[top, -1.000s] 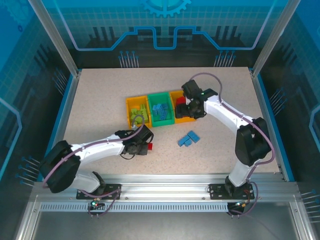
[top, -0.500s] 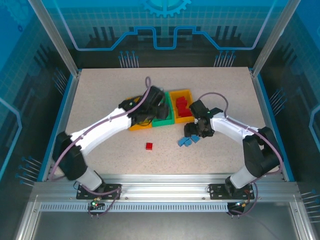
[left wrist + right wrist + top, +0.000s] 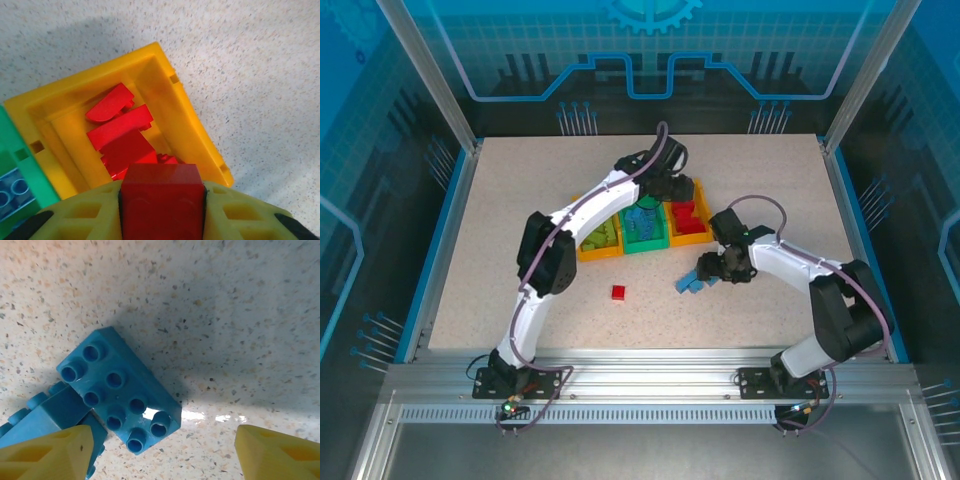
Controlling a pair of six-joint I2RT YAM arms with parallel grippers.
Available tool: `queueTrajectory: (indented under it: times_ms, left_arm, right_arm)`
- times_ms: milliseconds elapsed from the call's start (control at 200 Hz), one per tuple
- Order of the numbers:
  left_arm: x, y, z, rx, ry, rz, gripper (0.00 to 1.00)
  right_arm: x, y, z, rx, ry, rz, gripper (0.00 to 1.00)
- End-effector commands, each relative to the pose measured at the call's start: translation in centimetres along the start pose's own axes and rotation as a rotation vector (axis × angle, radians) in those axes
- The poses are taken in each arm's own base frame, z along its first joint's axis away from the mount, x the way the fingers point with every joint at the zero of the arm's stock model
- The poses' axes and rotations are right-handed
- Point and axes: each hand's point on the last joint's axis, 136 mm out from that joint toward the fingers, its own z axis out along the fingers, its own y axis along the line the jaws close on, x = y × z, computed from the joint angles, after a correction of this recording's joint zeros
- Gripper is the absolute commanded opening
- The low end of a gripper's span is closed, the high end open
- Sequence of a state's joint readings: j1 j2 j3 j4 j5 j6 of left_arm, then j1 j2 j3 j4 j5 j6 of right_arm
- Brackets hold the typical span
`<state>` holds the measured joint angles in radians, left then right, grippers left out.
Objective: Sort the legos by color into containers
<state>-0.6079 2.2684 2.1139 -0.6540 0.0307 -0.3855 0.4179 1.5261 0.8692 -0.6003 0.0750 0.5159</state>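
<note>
My left gripper hovers over the right orange-yellow bin, shut on a red lego between its yellow fingers. Below it, several red legos lie in that bin. The green middle bin holds blue legos. Lime green legos sit in the left orange-yellow bin. My right gripper stands open low over a blue lego, with another blue lego touching its left finger. A lone red lego lies on the table.
The speckled table has free room left of the bins and along the front. A blue raised edge and glass walls border it. The left arm arches across the left bin.
The left arm swung from the front of the table, over the bins, to the right orange-yellow bin. The right gripper left that bin and dropped to the blue legos.
</note>
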Motion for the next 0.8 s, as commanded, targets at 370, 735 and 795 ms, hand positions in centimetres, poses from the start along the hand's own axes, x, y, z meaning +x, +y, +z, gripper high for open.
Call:
queueTrajectory:
  times_ms: [370,735,795]
  left_arm:
    - [0.4,0.2,-1.0,0.007,0.054,-0.023,0.83]
    - [8.3,6.1,-10.1,-0.188,0.054,-0.057,0.99]
    - [11.0,7.6,-11.0,-0.225,0.078,-0.084,0.99]
  right_arm:
    - [0.9,0.5,1.3,-0.046,0.076,-0.058,0.7]
    - [-0.2,1.2,1.8,-0.024,0.107,-0.127,0.7]
    - [-0.2,1.0,2.0,-0.008,0.112,-0.127,0.7]
